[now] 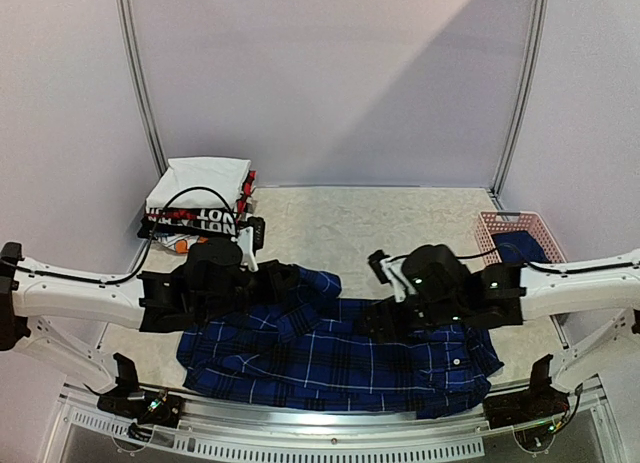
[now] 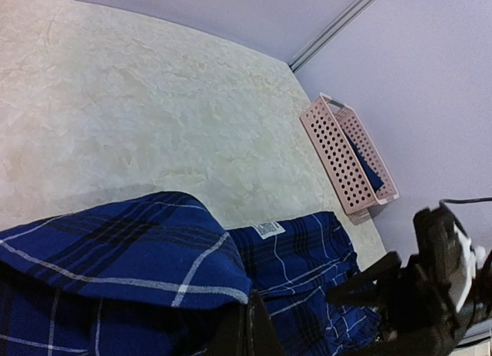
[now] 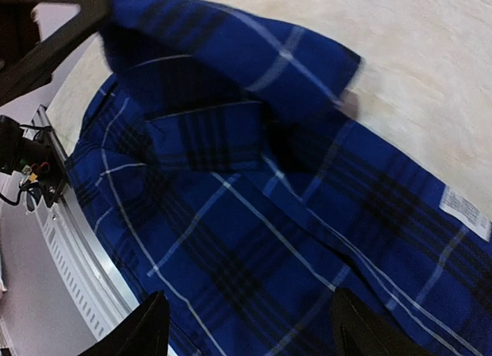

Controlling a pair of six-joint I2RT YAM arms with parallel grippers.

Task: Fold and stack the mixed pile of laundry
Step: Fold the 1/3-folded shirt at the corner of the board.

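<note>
Clearly the plaid shirt [image 1: 330,358] is light, limp cloth — it will sag, crease and drag wherever it is not carried, and a pull at one point moves only that part. It lies spread along the near edge of the worktop [image 1: 400,218], between the two arms, with its left part raised off the surface. The left jaws are closed on that raised fold; the wrist view shows blue cloth draped over the fingertips. The right jaws stand wide apart above the shirt's flat middle, holding nothing.

The best holds, I judge, are the hems, cuffs and shoulder seams, where doubled cloth gives a firmer pinch than a single layer. The white care label [image 2: 267,228] helps tell inside from outside. A navy garment [image 1: 518,249] sits apart in the pink lattice basket [image 1: 505,216] at the right edge.

The worktop is pale and marbled, and looks smooth enough for cloth to slide without snagging. A folded stack [image 1: 200,195] of white and black garments rests at the far left corner, and plain lilac walls [image 1: 320,83] close the space — bare worktop shows beyond the shirt.
</note>
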